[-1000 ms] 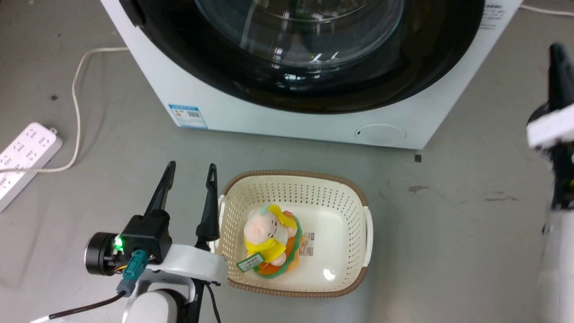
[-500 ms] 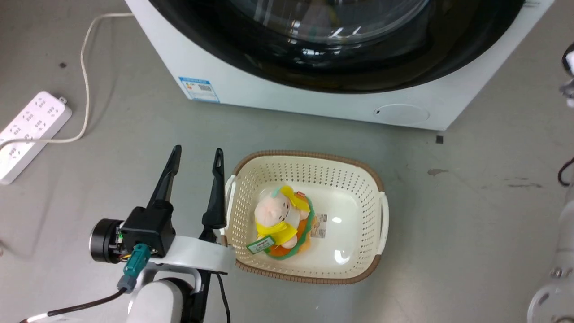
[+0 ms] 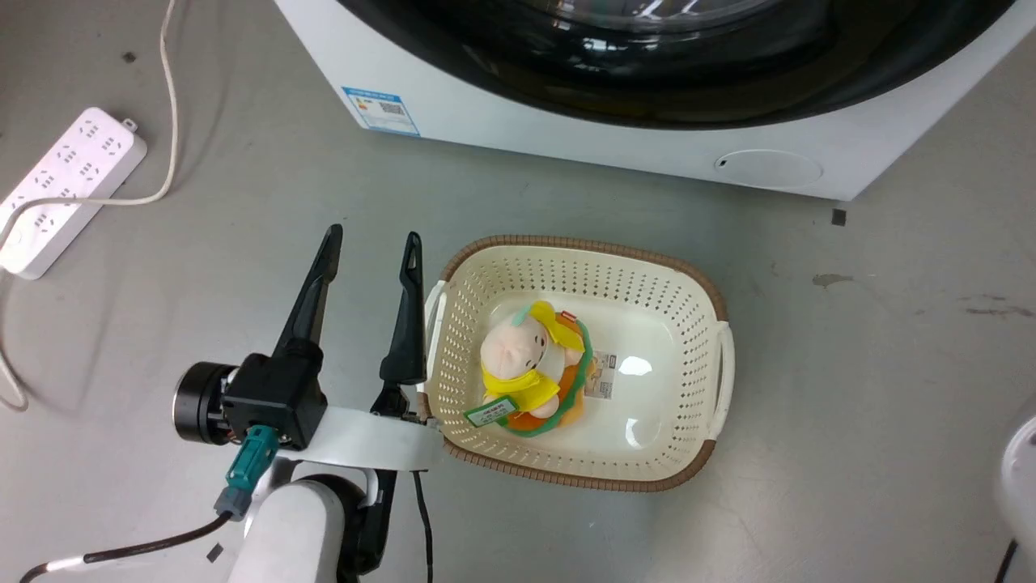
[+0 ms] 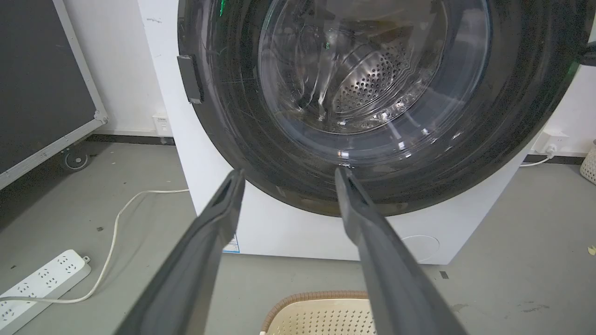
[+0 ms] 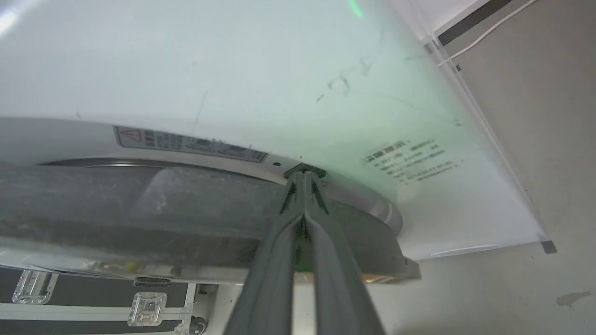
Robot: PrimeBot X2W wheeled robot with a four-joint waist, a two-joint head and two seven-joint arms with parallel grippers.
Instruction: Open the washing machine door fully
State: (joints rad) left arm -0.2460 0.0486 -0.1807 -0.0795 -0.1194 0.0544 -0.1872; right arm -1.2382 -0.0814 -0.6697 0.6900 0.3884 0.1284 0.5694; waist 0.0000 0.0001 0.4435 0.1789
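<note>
1. The door is seen on the front of the machine. In the left wrist view its black ring lies close against the white front, and no opening is shown there.
2. The perforated drum is seen through the door's glass bowl. A small grey block is set at the door's edge on that view's left.
3. In the right wrist view the door's rim is seen edge-on as a dark band. The right claw is placed with its tips at the seam between that rim and the white front.
4. The right claw's fingers are pressed together at their tips, with a gap nearer the base, and nothing is seen between them. Whether the tips are wedged behind the rim cannot be told.
5. The left claw is held above the floor in front of the machine. Its fingers are spread wide and nothing is gripped. In its own wrist view they are pointed at the door's lower part, apart from it.
6. A blue label is stuck at the lower left corner of the machine's front, and a round cover is set at the lower right.
7. A basket is placed on the floor before the machine, apart from it and just beside the left claw. A plush toy with a green tag is laid inside it.
8. A power strip is laid on the floor well to the left, and a white cable is run past it towards the top of the head view.
</note>
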